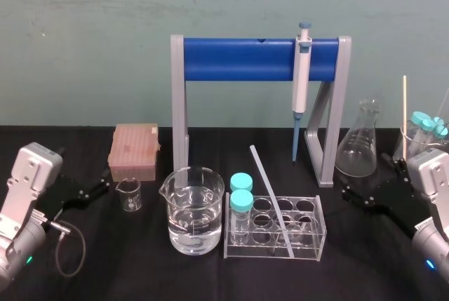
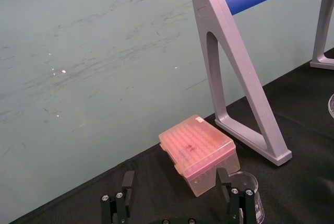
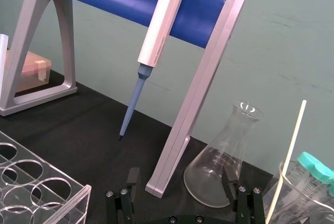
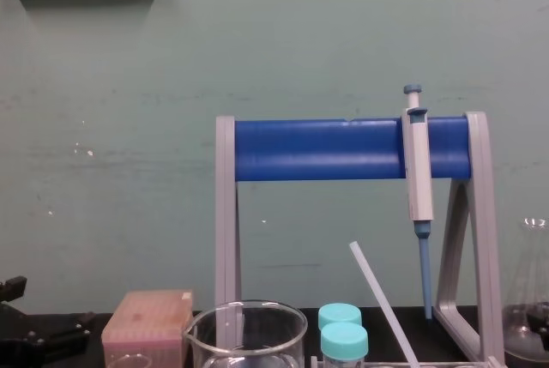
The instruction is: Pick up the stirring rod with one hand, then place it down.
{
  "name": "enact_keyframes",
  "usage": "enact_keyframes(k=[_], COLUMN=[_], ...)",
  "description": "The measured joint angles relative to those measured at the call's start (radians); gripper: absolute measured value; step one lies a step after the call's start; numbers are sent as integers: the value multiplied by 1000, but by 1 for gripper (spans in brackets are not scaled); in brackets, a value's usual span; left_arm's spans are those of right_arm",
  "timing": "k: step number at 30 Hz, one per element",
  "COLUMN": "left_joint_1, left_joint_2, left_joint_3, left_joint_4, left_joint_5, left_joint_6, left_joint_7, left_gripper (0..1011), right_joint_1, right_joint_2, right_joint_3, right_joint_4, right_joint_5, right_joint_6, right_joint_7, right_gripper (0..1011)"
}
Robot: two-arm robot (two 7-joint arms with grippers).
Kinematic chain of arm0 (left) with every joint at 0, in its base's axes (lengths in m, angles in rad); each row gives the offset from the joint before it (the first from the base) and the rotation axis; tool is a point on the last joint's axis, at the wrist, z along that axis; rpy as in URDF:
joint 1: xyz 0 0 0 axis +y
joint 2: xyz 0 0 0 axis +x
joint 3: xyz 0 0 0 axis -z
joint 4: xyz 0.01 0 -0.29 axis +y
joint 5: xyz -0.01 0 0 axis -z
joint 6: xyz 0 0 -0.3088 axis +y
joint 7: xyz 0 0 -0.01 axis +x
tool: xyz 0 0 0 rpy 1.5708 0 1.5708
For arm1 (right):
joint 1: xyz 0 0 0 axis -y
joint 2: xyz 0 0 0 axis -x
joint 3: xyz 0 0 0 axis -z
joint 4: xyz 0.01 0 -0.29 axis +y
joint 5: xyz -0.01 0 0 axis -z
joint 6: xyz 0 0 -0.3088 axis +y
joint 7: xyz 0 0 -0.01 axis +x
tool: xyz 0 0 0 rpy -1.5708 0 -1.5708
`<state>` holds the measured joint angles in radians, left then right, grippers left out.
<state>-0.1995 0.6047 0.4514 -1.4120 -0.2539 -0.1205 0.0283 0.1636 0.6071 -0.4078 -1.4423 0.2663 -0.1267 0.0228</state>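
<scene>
- The clear tube rack [image 1: 309, 246] stands at the front of the black tabletop [image 1: 140, 276], just right of a large beaker [image 1: 193, 210] that holds clear liquid.
- The stirring rod [image 1: 271, 199] leans in the rack. Its lower end sits in a front hole towards the right, and its upper end tilts back and left, rising above the rack. Neither gripper touches it.
- Two teal-capped tubes [image 1: 240, 192] stand at the rack's left end.
- The left gripper [image 2: 175, 182] is at the tabletop's left side, jaws spread wide and empty. It faces a pink tip box [image 2: 198, 151] and a small beaker [image 1: 129, 194].
- The right gripper [image 3: 181, 177] is at the right side, jaws also spread and empty. It faces a conical flask [image 3: 222, 174].
- Behind the rack stands the grey-and-blue pipette stand [image 1: 238, 60]. A pipette [image 1: 302, 76] hangs from its bar near the right end.
</scene>
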Motion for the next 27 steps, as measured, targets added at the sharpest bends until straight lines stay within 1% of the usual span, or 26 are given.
enact_keyframes(k=[2,14,16,19,23,24,25,27], left_joint_1=[0,0,0,0,0,0,0,0], left_joint_2=[0,0,0,0,0,0,0,0], left_joint_3=[0,0,0,0,0,0,0,0], left_joint_4=[0,0,0,0,0,0,0,0], left_joint_5=[0,0,0,0,0,0,0,0], left_joint_6=[0,0,0,0,0,0,0,0], left_joint_7=[0,0,0,0,0,0,0,0], left_gripper=[1000,1000,1000,1000,1000,1000,1000,1000], right_joint_1=[-3,-4,-6,-27,-76,-76,-93,-111], right_joint_2=[-1,-2,-2,13,44,44,52,57], right_joint_3=[4,6,10,23,43,43,50,59], right_joint_4=[-3,-3,-5,-30,-87,-87,-109,-133], right_joint_5=[-8,-7,-5,18,60,60,77,105], right_joint_6=[0,-1,-4,-8,-1,-1,4,12], right_joint_7=[-1,0,11,51,108,108,128,157], right_gripper=[1003,1003,1003,1003,1003,1003,1003,1003])
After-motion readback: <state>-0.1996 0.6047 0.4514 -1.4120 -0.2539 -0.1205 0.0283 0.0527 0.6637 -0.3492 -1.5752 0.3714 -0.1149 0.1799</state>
